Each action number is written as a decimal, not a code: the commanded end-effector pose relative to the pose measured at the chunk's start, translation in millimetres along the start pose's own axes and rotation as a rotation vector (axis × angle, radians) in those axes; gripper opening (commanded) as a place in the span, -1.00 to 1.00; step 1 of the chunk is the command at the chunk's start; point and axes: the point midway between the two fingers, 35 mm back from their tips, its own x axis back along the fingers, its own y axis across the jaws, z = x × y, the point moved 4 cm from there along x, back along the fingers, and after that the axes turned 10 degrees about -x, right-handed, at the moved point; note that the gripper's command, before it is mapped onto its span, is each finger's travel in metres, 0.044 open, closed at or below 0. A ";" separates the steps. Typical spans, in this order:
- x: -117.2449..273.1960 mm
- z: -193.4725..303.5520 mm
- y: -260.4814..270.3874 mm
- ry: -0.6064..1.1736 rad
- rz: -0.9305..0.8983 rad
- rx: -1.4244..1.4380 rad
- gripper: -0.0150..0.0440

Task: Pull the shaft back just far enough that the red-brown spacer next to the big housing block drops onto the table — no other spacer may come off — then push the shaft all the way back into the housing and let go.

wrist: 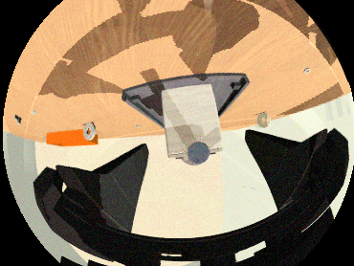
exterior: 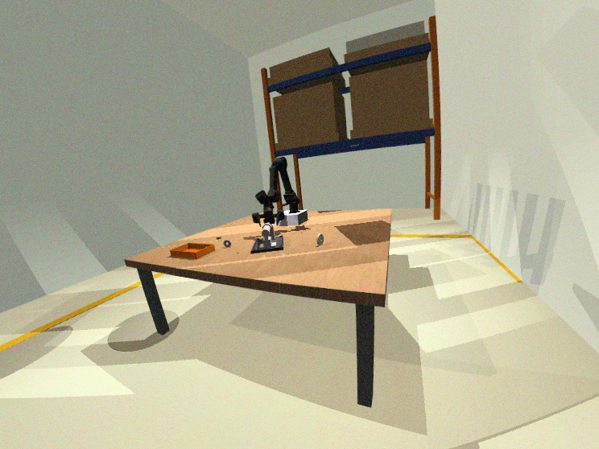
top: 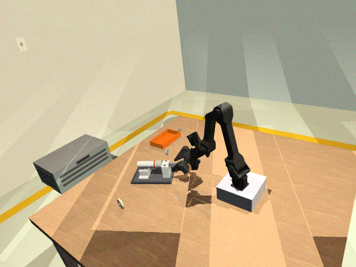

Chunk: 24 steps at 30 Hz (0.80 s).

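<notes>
A white cylindrical housing lies level on a dark baseplate. The thin red-brown spacer sits against its right end in the top view, with several white rings between it and the upright white end block. The grey-blue shaft sticks out of that block toward the arm. My gripper is open around the shaft's end, one finger on each side, with gaps in the wrist view. The spacer is hidden behind the block in the wrist view.
An orange tray stands behind the fixture. A loose ring stands near it; another ring and a small washer are on the other side.
</notes>
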 end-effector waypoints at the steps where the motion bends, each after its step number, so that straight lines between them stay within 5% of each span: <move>1: -0.2 0.7 0.7 0.002 -0.005 -0.003 1.00; 24: -14.3 1.0 0.8 0.003 -0.005 -0.003 1.00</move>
